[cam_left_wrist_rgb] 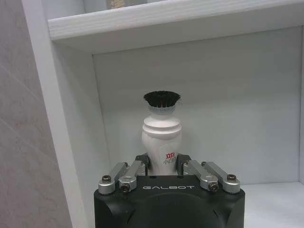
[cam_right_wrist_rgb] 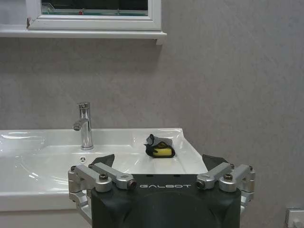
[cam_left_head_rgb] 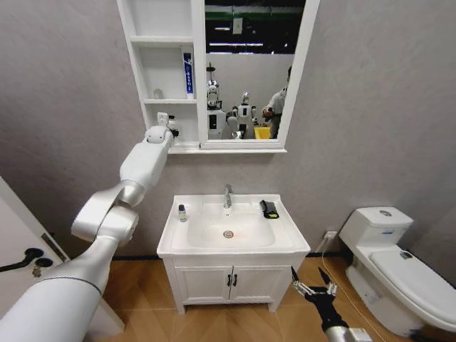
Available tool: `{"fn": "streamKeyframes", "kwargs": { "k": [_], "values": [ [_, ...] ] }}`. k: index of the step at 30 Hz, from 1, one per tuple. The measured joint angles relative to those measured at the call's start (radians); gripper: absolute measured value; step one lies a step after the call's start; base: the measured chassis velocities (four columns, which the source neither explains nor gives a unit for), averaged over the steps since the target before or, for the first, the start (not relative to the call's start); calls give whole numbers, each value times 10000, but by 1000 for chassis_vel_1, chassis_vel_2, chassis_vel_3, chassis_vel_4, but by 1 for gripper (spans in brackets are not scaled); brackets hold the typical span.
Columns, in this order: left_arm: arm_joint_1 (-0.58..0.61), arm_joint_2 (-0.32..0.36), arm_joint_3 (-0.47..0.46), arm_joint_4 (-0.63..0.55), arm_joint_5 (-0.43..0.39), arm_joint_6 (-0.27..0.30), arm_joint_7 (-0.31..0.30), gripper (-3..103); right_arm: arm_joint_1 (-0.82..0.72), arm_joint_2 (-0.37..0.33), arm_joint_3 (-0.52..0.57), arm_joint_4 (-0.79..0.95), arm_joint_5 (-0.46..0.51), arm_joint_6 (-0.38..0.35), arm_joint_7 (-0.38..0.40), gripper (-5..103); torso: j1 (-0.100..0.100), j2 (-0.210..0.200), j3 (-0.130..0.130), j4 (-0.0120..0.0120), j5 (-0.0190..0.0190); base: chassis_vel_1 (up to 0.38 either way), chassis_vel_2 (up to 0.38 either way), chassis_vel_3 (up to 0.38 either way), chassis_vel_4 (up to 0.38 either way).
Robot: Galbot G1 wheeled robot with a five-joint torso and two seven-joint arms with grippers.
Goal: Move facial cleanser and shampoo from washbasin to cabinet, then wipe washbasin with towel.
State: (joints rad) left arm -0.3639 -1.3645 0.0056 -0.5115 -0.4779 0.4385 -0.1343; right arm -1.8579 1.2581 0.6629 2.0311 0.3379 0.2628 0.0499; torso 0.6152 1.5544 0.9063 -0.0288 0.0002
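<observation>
We've got the left gripper [cam_left_wrist_rgb: 164,164] pinching a white bottle [cam_left_wrist_rgb: 162,137] with a black bristly top, jaws closed against its lower body, inside the lowest compartment of the cabinet [cam_left_head_rgb: 146,71], above the washbasin [cam_left_head_rgb: 233,228]. A blue-and-white tube [cam_left_head_rgb: 188,74] stands one shelf higher. Our right gripper [cam_left_head_rgb: 313,279] hangs low in front of the washbasin (jaws spread wide, holding nothing). On the washbasin, a small dark bottle [cam_left_head_rgb: 182,212] stands left of the tap [cam_left_head_rgb: 228,196]; the towel [cam_right_wrist_rgb: 159,147] lies right of it.
</observation>
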Motion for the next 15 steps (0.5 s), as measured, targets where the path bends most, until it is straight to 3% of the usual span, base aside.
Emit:
{"fn": "streamKeyframes", "kwargs": {
  "k": [3, 4, 7, 9, 15],
  "values": [
    [6, 108, 0, 10, -168, -80, 268, 26, -10, 3, -11, 0, -21, 0, 3, 100, 0, 0, -1, 1, 0, 0, 0, 0, 0],
    [77, 174, 1, -32, -394, -186, 421, 34, -12, 4, -9, 9, -29, 0, 14, 100, 0, 0, 0, 2, 0, 0, 0, 0, 0],
    [335, 346, 22, -291, -751, -309, 709, 40, -26, 4, 42, 41, -16, 0, 29, 100, 0, -1, 3, 2, -8, 0, 0, 0, 0],
    [586, 536, 82, -645, -857, -493, 913, 52, -57, 5, 125, 47, 12, 1, 32, 100, 2, 0, 4, 2, -3, 0, 0, 0, 0],
    [1230, 1134, 197, -2032, -1128, -502, 753, 68, -66, 66, 308, 48, 151, 9, 32, 100, 2, -1, 3, -5, -1, 0, 0, 0, 0]
  ]
}}
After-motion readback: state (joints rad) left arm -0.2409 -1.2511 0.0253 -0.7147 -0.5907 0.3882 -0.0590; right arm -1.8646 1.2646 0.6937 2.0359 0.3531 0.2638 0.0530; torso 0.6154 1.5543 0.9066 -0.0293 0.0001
